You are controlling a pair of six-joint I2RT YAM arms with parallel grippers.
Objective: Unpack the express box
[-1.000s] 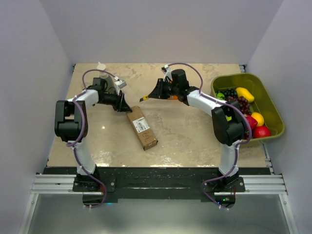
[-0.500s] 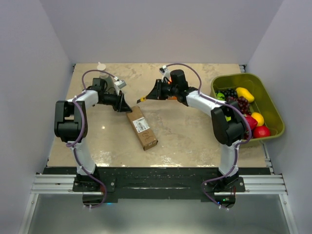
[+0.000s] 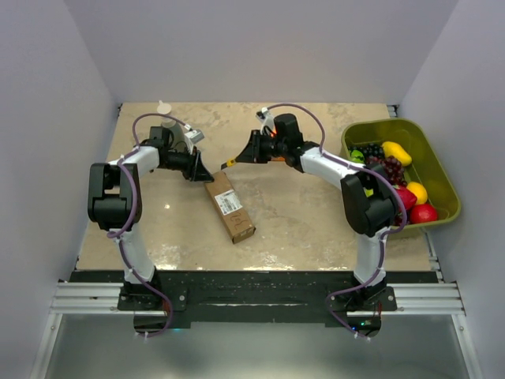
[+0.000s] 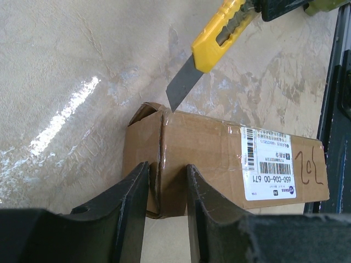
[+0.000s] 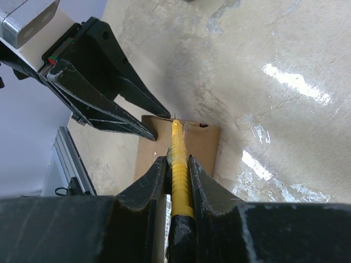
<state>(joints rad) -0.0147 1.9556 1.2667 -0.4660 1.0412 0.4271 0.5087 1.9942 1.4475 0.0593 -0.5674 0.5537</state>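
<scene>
The express box (image 3: 230, 206), a brown carton with a white label, lies flat on the table, also in the left wrist view (image 4: 219, 159). My right gripper (image 3: 251, 149) is shut on a yellow utility knife (image 5: 178, 159), which also shows in the left wrist view (image 4: 222, 30). Its blade tip (image 4: 171, 105) touches the taped seam at the box's far end. My left gripper (image 3: 202, 174) stands at that same end of the box. Its fingers (image 4: 131, 203) are a narrow gap apart over the box top, with nothing between them.
A green bin (image 3: 379, 124) of fruit stands at the right edge. A small white object (image 3: 163, 108) sits at the back left. The table's black front rail (image 4: 340, 109) runs just beyond the box's labelled end.
My right gripper has shifted slightly left with the knife, bringing the blade onto the box's far end. The left arm and box have not moved.
</scene>
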